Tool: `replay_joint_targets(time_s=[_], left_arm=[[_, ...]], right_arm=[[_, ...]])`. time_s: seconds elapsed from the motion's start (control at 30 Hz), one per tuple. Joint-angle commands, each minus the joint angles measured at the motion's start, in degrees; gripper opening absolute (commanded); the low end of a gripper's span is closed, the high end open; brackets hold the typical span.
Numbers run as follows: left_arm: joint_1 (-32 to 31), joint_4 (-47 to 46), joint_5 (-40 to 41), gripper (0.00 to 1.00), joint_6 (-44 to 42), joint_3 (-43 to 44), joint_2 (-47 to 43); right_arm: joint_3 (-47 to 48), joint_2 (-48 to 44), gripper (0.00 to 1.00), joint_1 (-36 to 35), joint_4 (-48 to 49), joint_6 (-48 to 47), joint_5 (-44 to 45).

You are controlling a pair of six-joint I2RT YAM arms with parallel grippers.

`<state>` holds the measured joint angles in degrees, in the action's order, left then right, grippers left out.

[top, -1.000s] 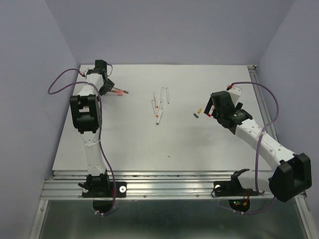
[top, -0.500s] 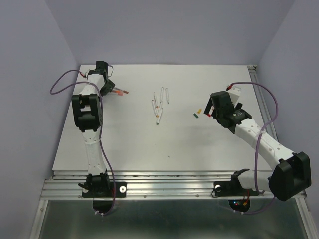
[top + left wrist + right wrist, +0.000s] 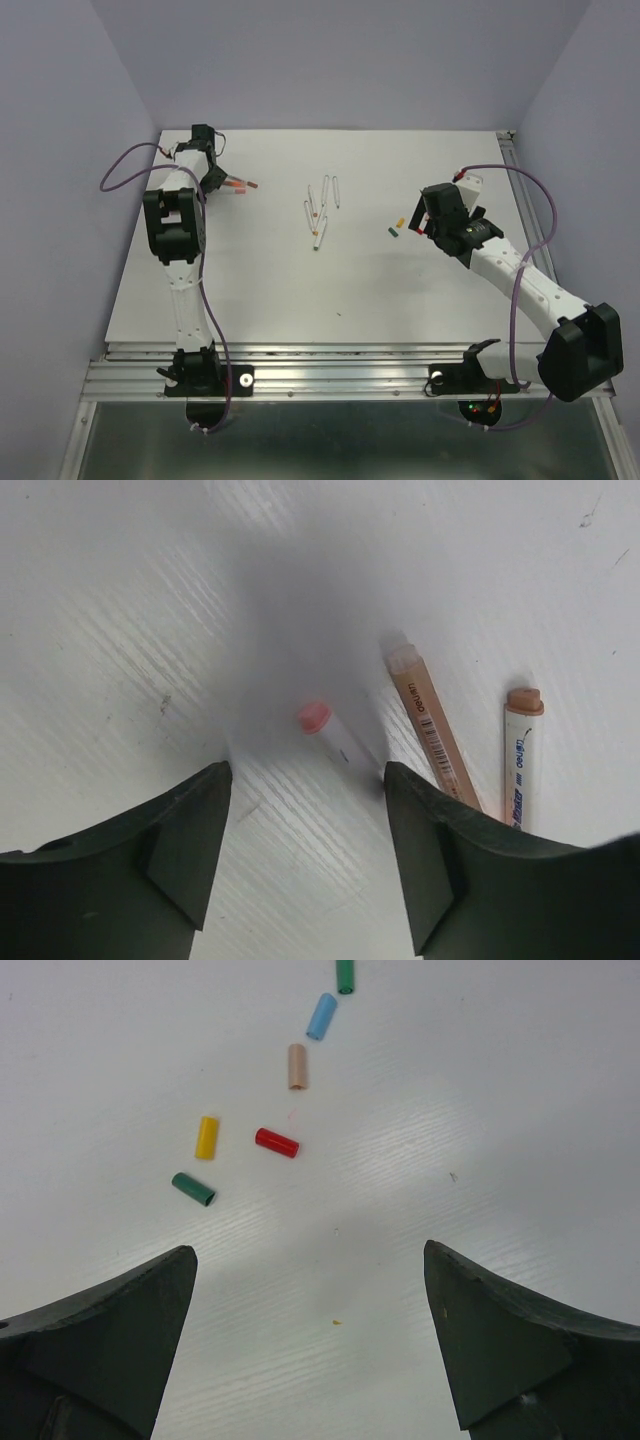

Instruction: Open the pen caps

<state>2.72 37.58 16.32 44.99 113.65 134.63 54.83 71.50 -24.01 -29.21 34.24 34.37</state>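
Pen caps: six loose pen caps (image 3: 277,1143) lie ahead of the right pincer (image 3: 310,1260), beyond its fingertips, with none in the gap.
Nearest the pincer: dark green cap (image 3: 193,1189), then the yellow cap (image 3: 207,1137) and red cap (image 3: 277,1143) side by side but apart.
Farther out: peach cap (image 3: 297,1066), blue cap (image 3: 321,1016) and green cap (image 3: 345,975) in a loose line leading away.
Right pincer: spread wide over bare table (image 3: 500,1110), holding nothing.
Left pincer (image 3: 305,780): fingers apart; a blurred pink-tipped pen (image 3: 313,716) lies in the gap, and contact cannot be told.
Beside the left pincer: a peach pen (image 3: 425,725) just outside one finger, and a white pen (image 3: 523,750) beyond it.
Between the two pincers: a cluster of white pens (image 3: 320,205), well apart from both.
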Motion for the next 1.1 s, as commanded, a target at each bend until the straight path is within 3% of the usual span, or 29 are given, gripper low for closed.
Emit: replay_joint_targets(time_s=[0.0,0.27,0.43,0.53,0.57,0.83,1.07], left_arm=[[0.0,-0.58,-1.03,0.67,2.82,-4.21,-1.12],[-0.08,-0.58,2.75,0.4,4.14,-11.15,-5.15],[0.0,-3.3,3.99,0.3,5.1,-20.99,-10.17],[0.0,-4.79,4.25,0.16,5.37,-26.27,-13.16],[0.0,-5.41,3.64,0.0,5.19,-27.33,-14.56],[-0.08,-13.32,0.82,0.0,3.17,-38.31,-25.36],[-2.54,-27.36,-4.26,0.0,-1.39,-49.47,-46.26]], right_arm=[[0.28,-0.4,1.0,0.28,0.82,-0.31,2.11],[0.45,-0.58,1.0,0.28,-0.06,0.21,3.16],[0.19,-1.37,1.0,0.28,0.12,0.21,2.11],[0.19,-1.98,1.0,0.28,-0.06,0.3,2.02],[0.1,-2.42,1.0,0.28,0.03,0.39,1.93],[-0.77,-5.23,1.0,0.28,1.96,-1.53,-2.36],[-4.29,-9.36,1.0,0.28,10.57,-8.57,-16.42]])
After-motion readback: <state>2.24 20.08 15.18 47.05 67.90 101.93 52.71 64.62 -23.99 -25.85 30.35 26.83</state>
